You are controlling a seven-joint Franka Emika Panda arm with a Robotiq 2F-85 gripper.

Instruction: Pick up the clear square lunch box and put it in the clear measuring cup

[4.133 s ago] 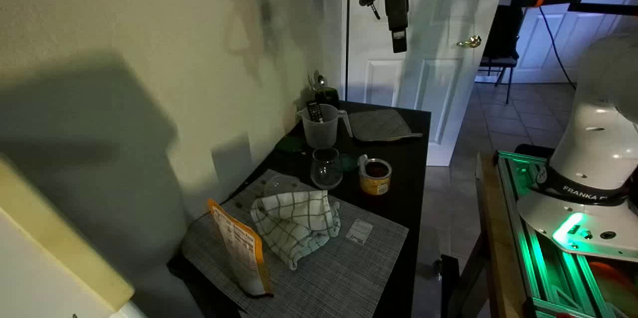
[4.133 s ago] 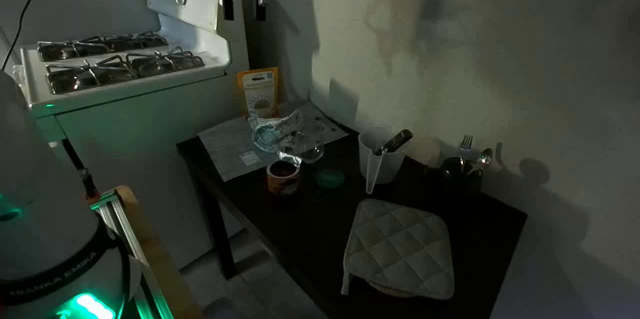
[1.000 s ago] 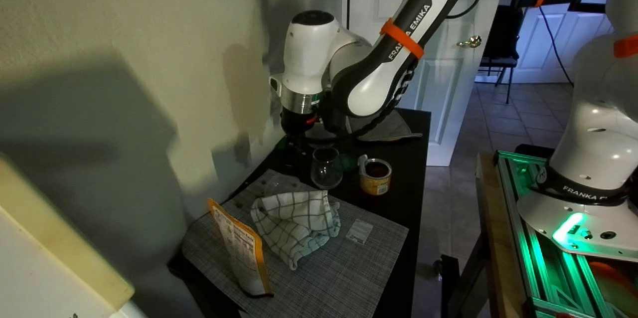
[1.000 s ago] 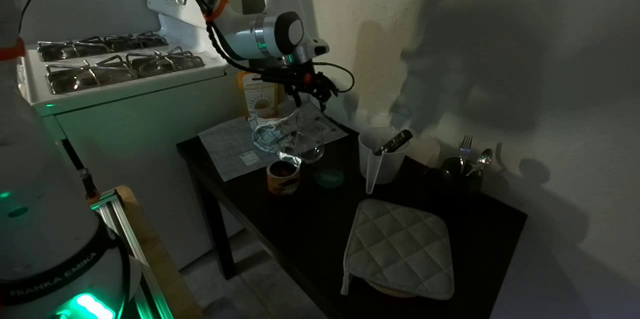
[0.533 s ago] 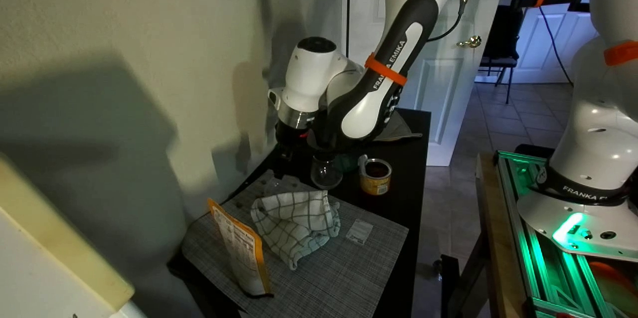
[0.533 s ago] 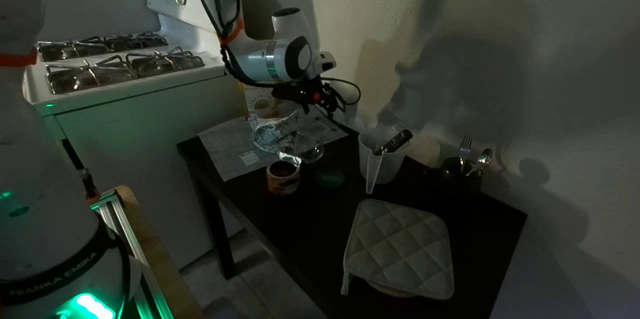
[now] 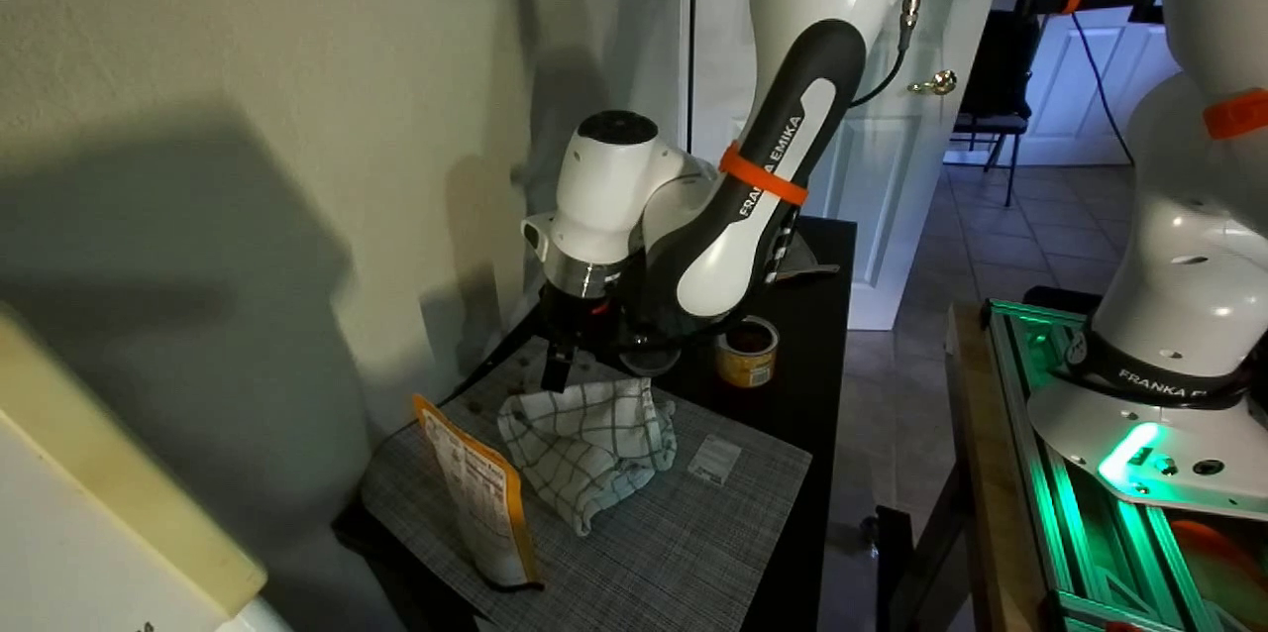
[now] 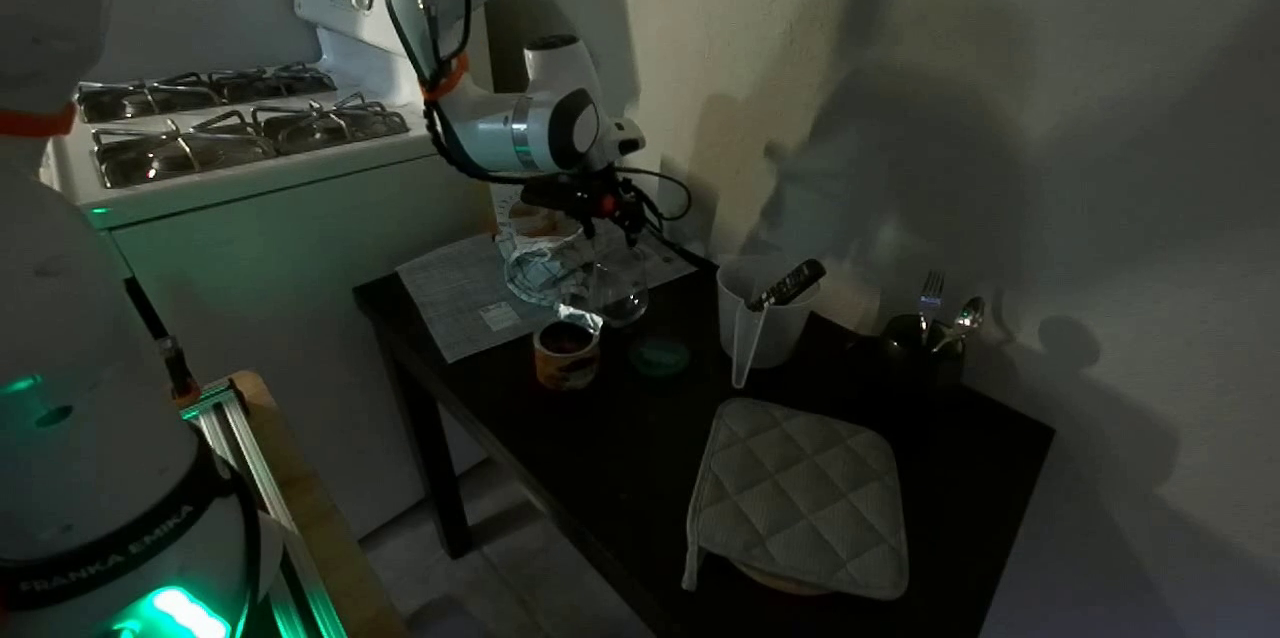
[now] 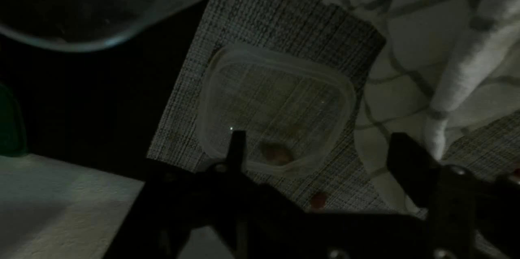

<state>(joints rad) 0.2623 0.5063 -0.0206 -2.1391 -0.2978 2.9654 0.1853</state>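
The clear square lunch box (image 9: pixel 280 108) lies on the grey woven placemat in the wrist view. In an exterior view it is mostly hidden by my hand. My gripper (image 9: pixel 319 134) is open with nothing held. In the wrist view one finger (image 9: pixel 237 145) overlaps the box's near rim and the other finger (image 9: pixel 406 157) overlaps the towel. The gripper also shows above the placemat in both exterior views (image 7: pixel 557 374) (image 8: pixel 610 236). The clear measuring cup (image 8: pixel 740 318) stands upright near the wall with a black remote (image 8: pixel 790 285) in it; in an exterior view the arm hides it.
A stemless glass (image 8: pixel 620 298) stands close beside the lunch box and shows in the wrist view (image 9: pixel 109 42). A checked towel (image 7: pixel 594 444) lies on the other side. An open can (image 7: pixel 747 355), green lid (image 8: pixel 660 356), pot holder (image 8: pixel 800 498) and upright pouch (image 7: pixel 485 503) are around. The wall is close.
The arm came down from high above the table to over the lunch box end of the placemat. In the last second the gripper lowered further toward the placemat. The objects have not moved.
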